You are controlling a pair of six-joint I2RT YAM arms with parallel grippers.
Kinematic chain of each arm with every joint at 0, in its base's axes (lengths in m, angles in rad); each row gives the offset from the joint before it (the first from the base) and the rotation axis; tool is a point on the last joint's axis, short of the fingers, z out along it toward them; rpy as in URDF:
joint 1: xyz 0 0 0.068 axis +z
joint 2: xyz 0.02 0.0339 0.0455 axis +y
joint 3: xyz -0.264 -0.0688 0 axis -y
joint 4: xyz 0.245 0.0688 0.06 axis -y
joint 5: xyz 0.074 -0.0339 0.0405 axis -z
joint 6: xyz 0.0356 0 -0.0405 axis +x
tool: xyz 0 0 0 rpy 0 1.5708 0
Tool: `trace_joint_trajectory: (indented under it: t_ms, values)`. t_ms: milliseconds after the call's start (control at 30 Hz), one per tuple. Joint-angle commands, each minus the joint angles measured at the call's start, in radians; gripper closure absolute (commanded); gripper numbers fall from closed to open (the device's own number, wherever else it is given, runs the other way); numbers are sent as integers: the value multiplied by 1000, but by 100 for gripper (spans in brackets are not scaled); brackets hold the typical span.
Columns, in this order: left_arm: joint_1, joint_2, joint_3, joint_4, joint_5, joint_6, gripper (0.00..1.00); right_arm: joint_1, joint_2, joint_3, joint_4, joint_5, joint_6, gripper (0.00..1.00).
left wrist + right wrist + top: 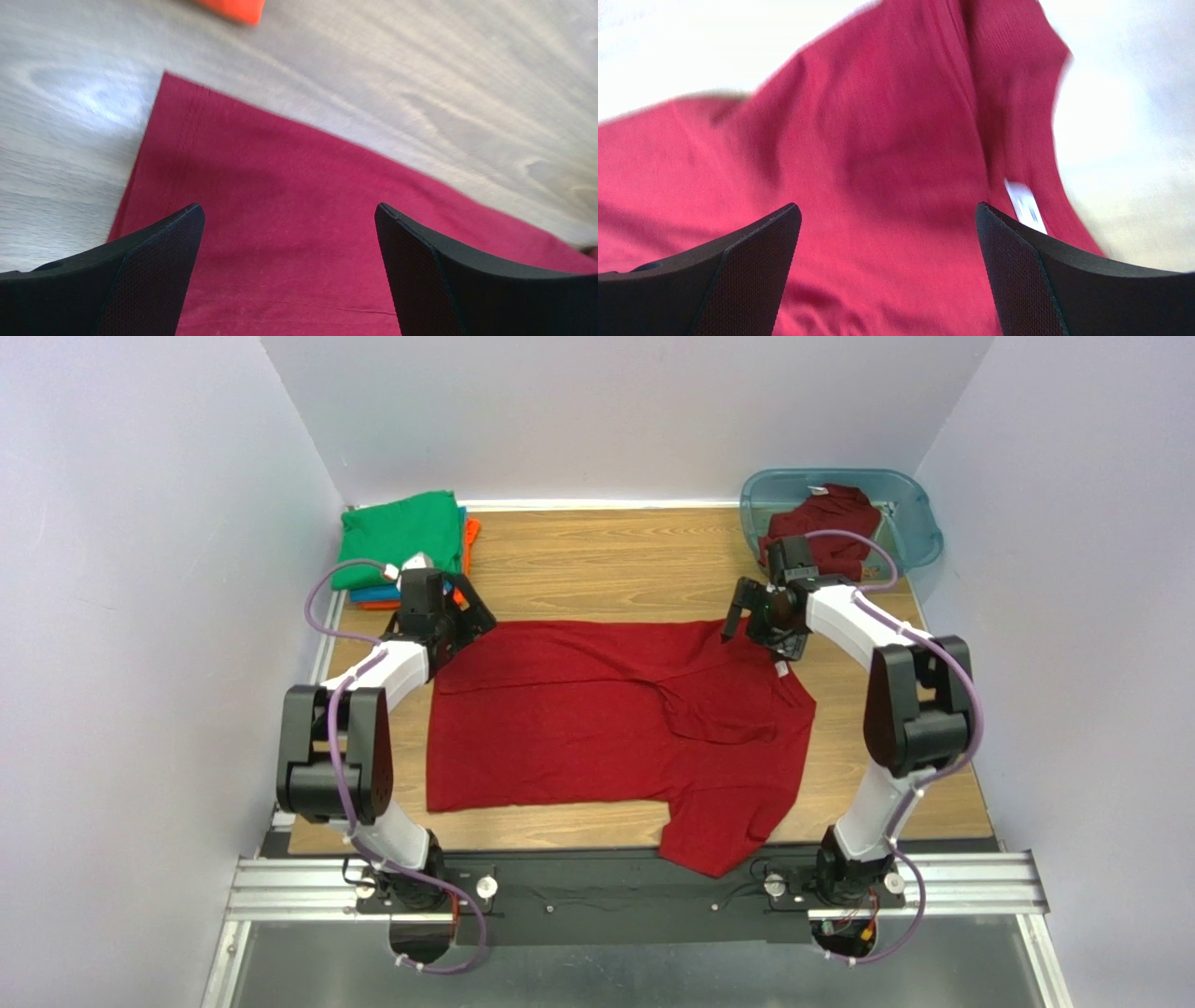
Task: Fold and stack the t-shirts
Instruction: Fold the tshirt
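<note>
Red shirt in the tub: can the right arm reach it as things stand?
Probably yes. The right gripper hangs open and empty over the spread shirt; the tub with the crumpled shirt stands just beyond, open-topped, nothing between.

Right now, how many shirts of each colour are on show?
Dark red cotton t-shirts: 2, the spread-out shirt and the crumpled shirt in the teal plastic tub
Green folded cotton t-shirt: 1
Orange folded t-shirt: 1
Blue folded t-shirt: 1
Total: 5

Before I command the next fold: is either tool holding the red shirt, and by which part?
Nothing is held: the left tool and the right tool both stand open over the spread red shirt.
</note>
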Motion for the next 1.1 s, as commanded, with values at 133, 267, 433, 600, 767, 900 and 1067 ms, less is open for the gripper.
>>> trace_joint_trajectory:
  t_ms: [133,267,433,600,767,900,1067]
  values:
    - [-1,76,8,19,20,-20,2,-3,148,103,100,41,-27,0]
    - [0,99,-12,10,-2,-32,2,-1,201,112,102,97,-24,0]
    - [7,142,3,-27,-38,-27,2,-3,238,121,99,169,-15,0]
    - [14,146,-1,-50,-37,-35,3,-7,252,114,97,264,31,0]
    - [16,130,-6,-79,-83,-46,3,-26,269,94,96,286,76,0]
    - [16,136,9,-79,-86,-47,2,-27,271,119,97,215,40,0]
    - [16,110,100,-124,-81,-40,2,-27,214,179,94,112,17,0]
